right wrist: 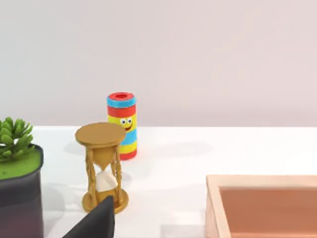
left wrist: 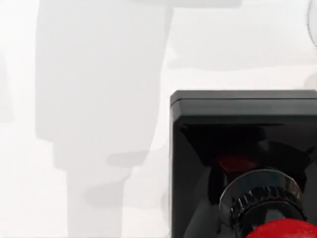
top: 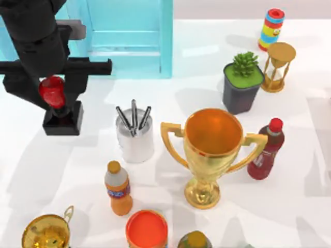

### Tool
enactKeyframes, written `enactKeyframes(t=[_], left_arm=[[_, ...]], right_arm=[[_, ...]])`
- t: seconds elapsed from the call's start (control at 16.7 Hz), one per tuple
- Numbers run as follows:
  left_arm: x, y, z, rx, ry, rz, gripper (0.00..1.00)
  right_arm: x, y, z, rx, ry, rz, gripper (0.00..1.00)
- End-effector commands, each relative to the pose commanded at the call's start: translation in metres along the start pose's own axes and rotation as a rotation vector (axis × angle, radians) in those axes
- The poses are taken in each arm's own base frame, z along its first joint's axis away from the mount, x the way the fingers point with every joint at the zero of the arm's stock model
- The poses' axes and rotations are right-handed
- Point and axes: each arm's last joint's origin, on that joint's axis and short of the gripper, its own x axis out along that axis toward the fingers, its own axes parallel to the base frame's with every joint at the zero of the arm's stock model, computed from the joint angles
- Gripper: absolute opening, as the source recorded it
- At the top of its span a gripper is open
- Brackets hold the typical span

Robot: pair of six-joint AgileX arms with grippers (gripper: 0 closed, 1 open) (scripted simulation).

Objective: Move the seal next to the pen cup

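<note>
The seal point(top: 63, 120) has a black square base and a glossy red knob, and it stands at the table's left. My left gripper point(top: 52, 93) comes down from above and is shut on the red knob, with dark fingers on both sides of it. In the left wrist view the seal point(left wrist: 237, 148) appears close up, black base and red knob over white table. The pen cup point(top: 135, 138), white-silver with three dark pens, stands to the right of the seal with a gap between them. A dark tip of my right gripper point(right wrist: 96, 221) sits low in the right wrist view.
A large gold trophy point(top: 212, 150) stands right of the pen cup, with a dark red bottle point(top: 266, 150), plant pot point(top: 242, 85), hourglass point(top: 279, 67) and striped toy point(top: 271, 28) beyond. An orange bottle point(top: 118, 188), orange-red cup point(top: 147, 230) and small trophy point(top: 46, 232) line the front. A teal frame point(top: 129, 36) stands behind.
</note>
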Motion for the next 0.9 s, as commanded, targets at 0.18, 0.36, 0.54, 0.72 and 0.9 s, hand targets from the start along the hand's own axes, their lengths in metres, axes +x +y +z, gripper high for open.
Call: enactKeyframes(t=[0.18, 0.36, 0.54, 0.72, 0.9], left_arm=[[0.018, -0.012, 0.031, -0.006, 0.008, 0.002, 0.0], [0.024, -0.018, 0.045, -0.01, 0.0, -0.001, 0.0], [0.024, -0.015, 0.044, -0.014, 0.003, 0.001, 0.0], [0.029, -0.016, 0.044, -0.011, -0.001, 0.0, 0.0], [0.038, -0.017, 0.045, -0.011, 0.002, 0.0, 0.0]], right_arm=[[0.0, 0.0, 0.0, 0.0, 0.0, 0.0, 1.0], [0.0, 0.0, 0.0, 0.0, 0.0, 0.0, 1.0], [0.0, 0.0, 0.0, 0.0, 0.0, 0.0, 1.0], [0.0, 0.0, 0.0, 0.0, 0.0, 0.0, 1.0], [0.0, 0.0, 0.0, 0.0, 0.0, 0.0, 1.0]])
